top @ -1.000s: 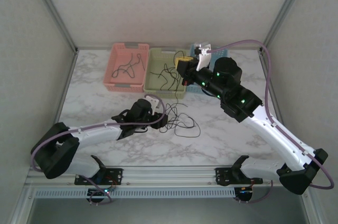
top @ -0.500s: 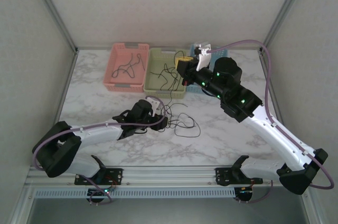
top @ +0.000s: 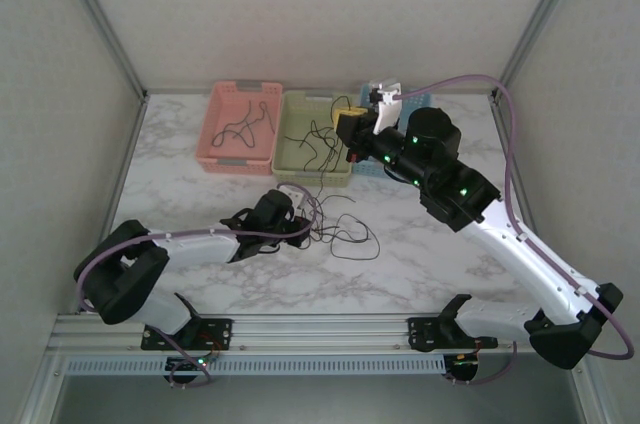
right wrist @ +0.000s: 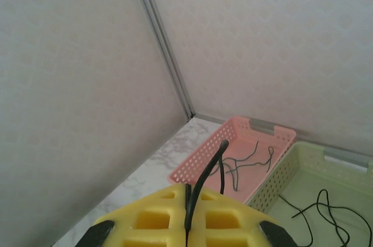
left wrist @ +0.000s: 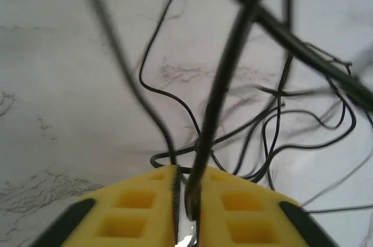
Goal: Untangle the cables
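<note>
A tangle of thin black cables [top: 343,231] lies on the marble table in front of the baskets. My left gripper [top: 303,228] sits low at the tangle's left edge. In the left wrist view its yellow fingers [left wrist: 140,206] are closing on one black cable [left wrist: 224,78] that runs up out of the grip, with the other loops [left wrist: 274,136] spread on the table beyond. My right gripper [top: 347,128] hangs above the green basket, shut on a short black cable end [right wrist: 205,177] that sticks up between its yellow fingers [right wrist: 230,221].
Three baskets stand in a row at the back: pink [top: 214,134] with loose cables [top: 246,124] in it, green [top: 291,140] with more cables [top: 318,146], and blue [top: 424,100] behind the right arm. The right wrist view shows the pink basket [right wrist: 198,162], the green one [right wrist: 280,180] and the left wall.
My left gripper is closing on a cable at the tangle's left edge, and its arm has stretched a little to the right. The right arm holds its place.
</note>
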Robot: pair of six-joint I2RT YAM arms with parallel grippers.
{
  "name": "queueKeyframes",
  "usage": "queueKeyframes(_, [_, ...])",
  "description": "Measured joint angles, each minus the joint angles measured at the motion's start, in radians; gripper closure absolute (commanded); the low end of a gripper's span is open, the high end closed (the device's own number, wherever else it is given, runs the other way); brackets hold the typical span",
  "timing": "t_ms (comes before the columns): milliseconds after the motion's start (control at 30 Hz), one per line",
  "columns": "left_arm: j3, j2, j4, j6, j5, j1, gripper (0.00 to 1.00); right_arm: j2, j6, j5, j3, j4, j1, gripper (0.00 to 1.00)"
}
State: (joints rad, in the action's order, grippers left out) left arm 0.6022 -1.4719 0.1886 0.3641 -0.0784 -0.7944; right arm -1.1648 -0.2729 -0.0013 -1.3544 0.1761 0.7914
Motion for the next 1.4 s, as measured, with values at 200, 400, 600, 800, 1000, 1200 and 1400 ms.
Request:
queueKeyframes(200, [-0.010, 0.140, -0.104, 0.017, 0.127, 0.046, 1.00, 0.028, 0.078, 0.031, -0.090, 0.092, 0.000, 1.00])
queueKeyframes(400, [-0.047, 0.402, -0.254, 0.084, 0.218, 0.195, 1.00, 0.126, 0.273, 0.216, -0.300, 0.150, -0.002, 1.00])
queueKeyframes(600, [-0.098, 0.463, -0.360, 0.132, 0.229, 0.313, 1.00, 0.321, 0.447, 0.408, -0.350, 0.032, -0.004, 1.00])
queueKeyframes(800, [-0.099, 0.492, -0.377, 0.134, 0.200, 0.325, 1.00, 0.287, 0.441, 0.365, -0.400, 0.056, -0.006, 1.00])
queueKeyframes(1000, [-0.090, 0.551, -0.403, 0.131, 0.175, 0.325, 1.00, 0.033, 0.367, 0.292, -0.413, 0.105, -0.007, 1.00])
queueKeyframes(1200, [-0.087, 0.572, -0.417, 0.138, 0.151, 0.324, 1.00, -0.194, 0.277, 0.251, -0.413, 0.119, -0.037, 1.00])
queueKeyframes(1400, [-0.087, 0.630, -0.438, 0.138, 0.139, 0.324, 1.00, -0.332, 0.145, 0.213, -0.460, 0.050, -0.134, 1.00])
